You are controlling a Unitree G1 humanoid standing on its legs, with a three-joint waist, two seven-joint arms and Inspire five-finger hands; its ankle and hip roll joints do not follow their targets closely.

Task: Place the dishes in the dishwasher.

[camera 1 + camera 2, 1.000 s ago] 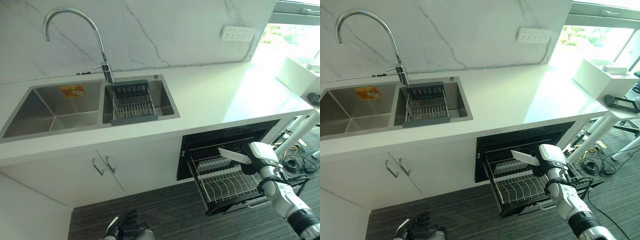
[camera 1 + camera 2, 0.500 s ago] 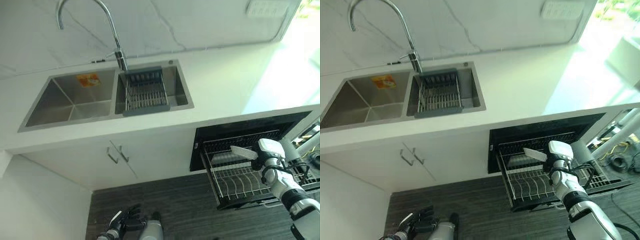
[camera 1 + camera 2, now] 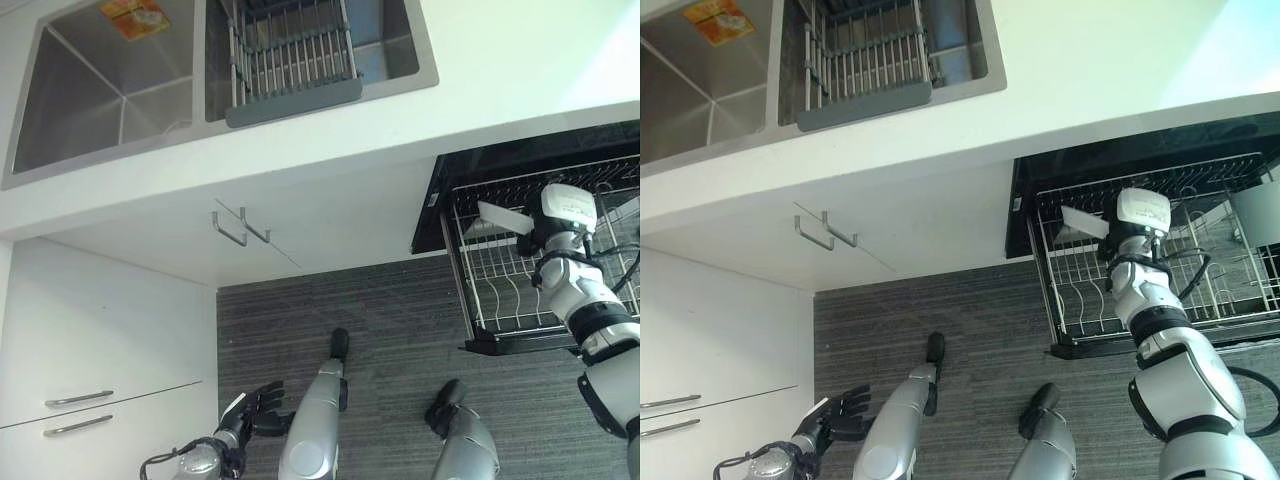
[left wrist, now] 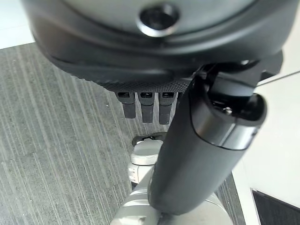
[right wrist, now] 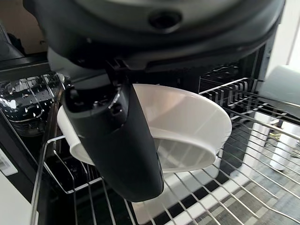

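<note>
Low beside the white cabinet front hangs the left hand (image 3: 252, 412), over the grey striped floor (image 3: 400, 330), its dark fingers (image 4: 146, 106) loosely bent and holding nothing. Well above that hand and away from it, two metal door handles (image 3: 240, 225) stand out from the cabinet, and higher up the double steel sink (image 3: 110, 90) holds a grey drain rack (image 3: 290, 60) in its right basin, set into the white countertop (image 3: 500, 70). Far to the right of the left hand, the right hand (image 3: 1143, 214) is raised over the pulled-out wire rack (image 3: 1090, 300) of the dishwasher (image 3: 500, 165). Its thumb (image 5: 123, 140) is curled over the rim of a white bowl (image 5: 187, 131), pinching it, with the bowl sticking out from the hand toward the robot's left. The bowl is held tilted above the rack's wires, just in front of the dark dishwasher opening; whether it touches the wires cannot be told.
</note>
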